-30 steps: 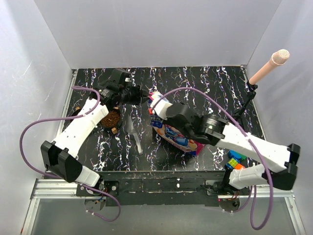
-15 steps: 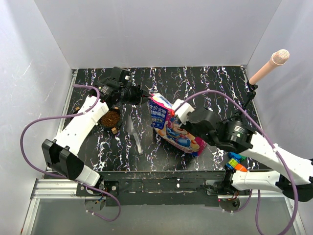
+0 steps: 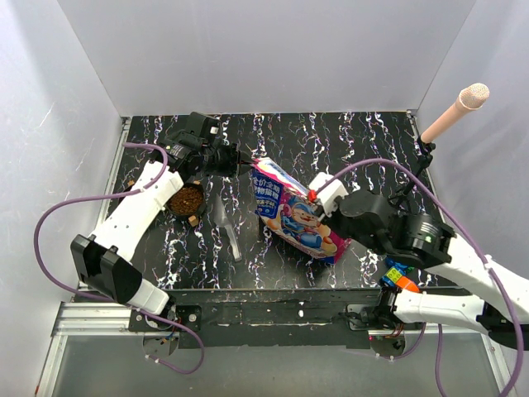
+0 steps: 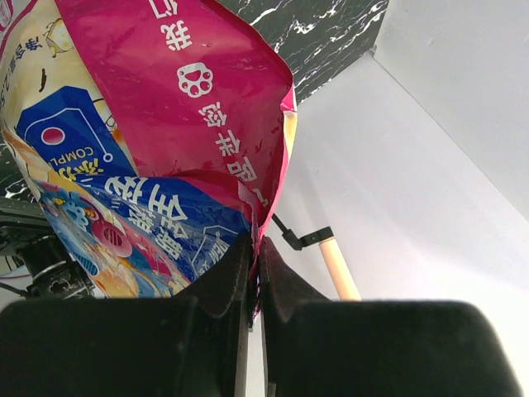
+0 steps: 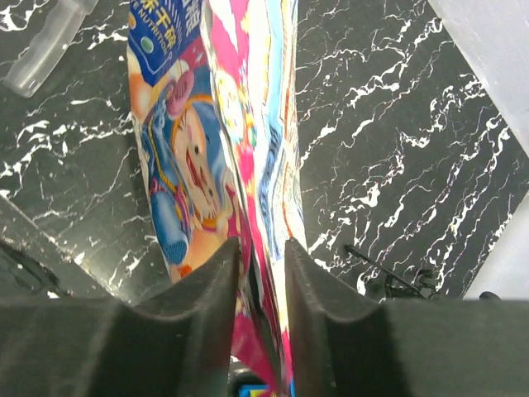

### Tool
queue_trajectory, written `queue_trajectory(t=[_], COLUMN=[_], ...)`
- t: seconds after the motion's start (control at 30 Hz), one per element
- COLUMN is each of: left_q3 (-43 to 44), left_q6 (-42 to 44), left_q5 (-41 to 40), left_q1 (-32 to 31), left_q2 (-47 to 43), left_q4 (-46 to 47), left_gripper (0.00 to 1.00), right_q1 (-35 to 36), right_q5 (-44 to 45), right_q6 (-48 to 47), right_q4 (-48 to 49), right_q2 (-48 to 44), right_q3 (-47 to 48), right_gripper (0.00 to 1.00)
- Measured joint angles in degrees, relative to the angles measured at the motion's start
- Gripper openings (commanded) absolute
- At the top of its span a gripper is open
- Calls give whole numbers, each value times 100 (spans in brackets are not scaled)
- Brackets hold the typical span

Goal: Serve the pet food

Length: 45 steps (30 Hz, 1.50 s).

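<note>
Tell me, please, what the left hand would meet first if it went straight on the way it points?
The bag: the left hand pinches its pink edge, so it would push straight into it. Beyond, a pale stick seems roughly in line; depth unclear.

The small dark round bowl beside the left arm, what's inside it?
A heap of small brown kibble pellets lies in the small dark round bowl. The bowl's bottom is hidden under them.

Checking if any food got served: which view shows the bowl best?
Top external: the bowl sits in full view, brown kibble inside. Both wrist views show the bag, no bowl.
</note>
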Motion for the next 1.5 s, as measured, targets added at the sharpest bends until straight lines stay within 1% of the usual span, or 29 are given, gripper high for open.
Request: queue_trajectory(t=[0.03, 0.07, 0.1, 0.2, 0.3, 0.37, 0.47, 0.6, 0.63, 0.73, 0.77, 0.83, 0.9, 0.97, 1.07, 1.13, 1.2, 1.3, 1.5], left_q3=[0, 0, 0, -4, -20, -63, -177, -195, -195, -164, -81, 302, 981, 1808, 2929, 3322, 3477, 3486, 3397], left_q6=[-2, -7, -13, -39, -101, -98, -103, -17, 42, 299, 442, 822, 1335, 1902, 2791, 3292, 3716, 4168, 4540], left_q5=[4, 22, 31, 37, -2, -7, -7, -46, -50, -157, -256, -564, -946, -1283, -1777, -2079, -2350, -2682, -3014], left_q1=[20, 31, 33, 46, 149, 199, 216, 232, 247, 374, 424, 483, 522, 531, 531, 531, 531, 531, 531], left_q2=[7, 9, 9, 9, -17, -74, -273, -699, -841, -1217, -1285, -1287, -1139, -922, -704, -715, -804, -944, -988], left_q4=[-7, -9, -9, 20, 50, 57, 7, 52, 131, 435, 487, 511, 466, 457, 444, 433, 437, 407, 299], left_gripper=[3, 8, 17, 43, 62, 69, 73, 77, 80, 86, 91, 94, 96, 98, 98, 98, 98, 98, 98], right_q1=[0, 0, 0, -2, -22, -24, -26, -24, -24, -24, -26, -26, -28, -28, -15, 42, 107, 160, 173], right_q5=[-46, -83, -120, -195, -310, -409, -544, -393, -234, 393, 675, 1270, 1768, 2277, 2682, 2813, 2800, 2682, 2420], right_q6=[-9, -31, -42, -63, -81, -81, -81, -68, -83, -149, -219, -463, -839, -1331, -1950, -2288, -2459, -2481, -2385], right_q4=[-76, -160, -203, -229, -236, -240, -236, -136, -48, 302, 511, 1025, 1550, 2347, 3416, 3991, 4308, 4358, 4249], right_q2=[-114, -238, -365, -557, -487, -398, -208, -188, -181, -140, -111, -7, 85, 243, 382, 426, 428, 413, 424], right_q3=[-13, -17, -17, -15, -9, 24, 219, 704, 940, 1602, 1818, 2192, 2498, 2785, 2850, 2841, 2809, 2796, 2841], right_gripper=[40, 41, 45, 49, 55, 59, 62, 80, 82, 84, 84, 85, 85, 86, 86, 87, 87, 88, 89])
